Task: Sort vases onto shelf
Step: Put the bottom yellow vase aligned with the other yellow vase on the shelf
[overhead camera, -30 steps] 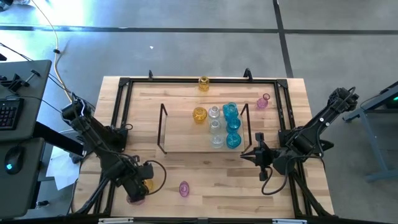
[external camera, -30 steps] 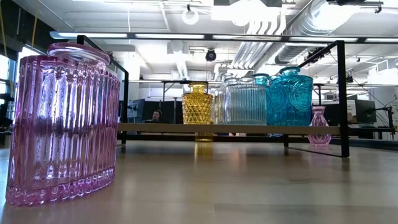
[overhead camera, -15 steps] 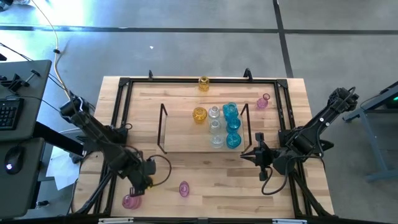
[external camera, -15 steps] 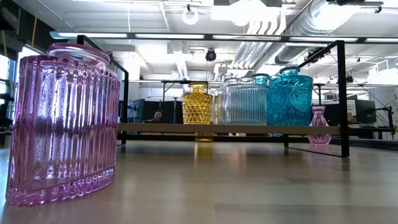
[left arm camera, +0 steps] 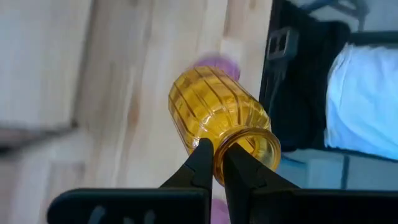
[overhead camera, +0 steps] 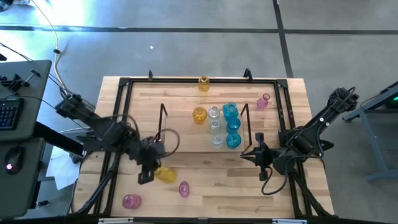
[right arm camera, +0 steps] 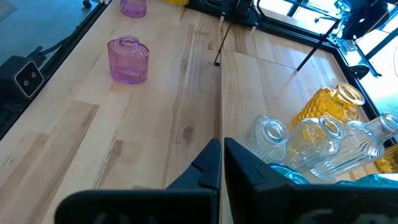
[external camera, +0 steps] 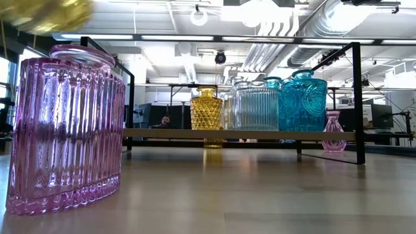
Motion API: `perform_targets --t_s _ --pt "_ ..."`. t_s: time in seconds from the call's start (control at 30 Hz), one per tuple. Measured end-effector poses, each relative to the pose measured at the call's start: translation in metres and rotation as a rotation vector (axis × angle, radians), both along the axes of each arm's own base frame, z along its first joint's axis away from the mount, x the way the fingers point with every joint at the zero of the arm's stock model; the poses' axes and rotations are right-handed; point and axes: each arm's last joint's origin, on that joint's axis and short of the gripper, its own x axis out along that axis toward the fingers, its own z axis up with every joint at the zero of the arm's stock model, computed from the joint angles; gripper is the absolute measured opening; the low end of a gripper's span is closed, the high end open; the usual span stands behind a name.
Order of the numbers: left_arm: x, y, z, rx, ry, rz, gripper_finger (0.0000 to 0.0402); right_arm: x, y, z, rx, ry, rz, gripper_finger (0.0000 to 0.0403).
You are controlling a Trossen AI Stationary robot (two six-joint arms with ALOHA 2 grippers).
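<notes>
Left wrist view: amber vase (left arm camera: pixel 217 118) rim between left end effector (left arm camera: pixel 214 163) fingers

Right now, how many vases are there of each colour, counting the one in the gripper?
Amber vases: 3, one held by the left gripper
Clear vases: 3
Blue vases: 3
Pink vases: 3
Total: 12

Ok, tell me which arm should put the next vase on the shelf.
Left. Its gripper already grips the amber vase by the rim, near the shelf; the right gripper waits empty.
</notes>
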Motion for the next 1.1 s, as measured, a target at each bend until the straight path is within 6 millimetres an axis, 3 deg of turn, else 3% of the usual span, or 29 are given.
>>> perform_targets --t_s 0.13,0.3,0.53,0.67,0.87,1.1 --pt "0.024 0.020 0.028 0.074 -0.026 -0.024 0.0004 0.000 0.000 0.000 -0.001 0.001 0.000 0.0000" --pt "0.067 0.056 0.038 0.162 0.069 -0.062 0.0004 0.000 0.000 -0.001 -0.005 0.006 0.000 0.0000" --pt "0.129 0.109 0.016 0.162 0.156 -0.140 0.0005 -0.001 -0.001 -0.001 -0.011 0.012 0.000 0.0000" --pt "0.150 0.137 -0.004 0.174 0.219 -0.137 0.0006 -0.001 0.000 -0.001 -0.003 0.020 0.013 0.0000" --pt "0.166 0.166 -0.023 0.174 0.260 -0.103 0.0006 -0.001 0.000 -0.002 -0.003 0.025 0.018 0.0000" --pt "0.172 0.183 -0.033 0.169 0.247 -0.045 0.0007 -0.001 0.000 -0.002 -0.004 0.027 0.018 0.0000"
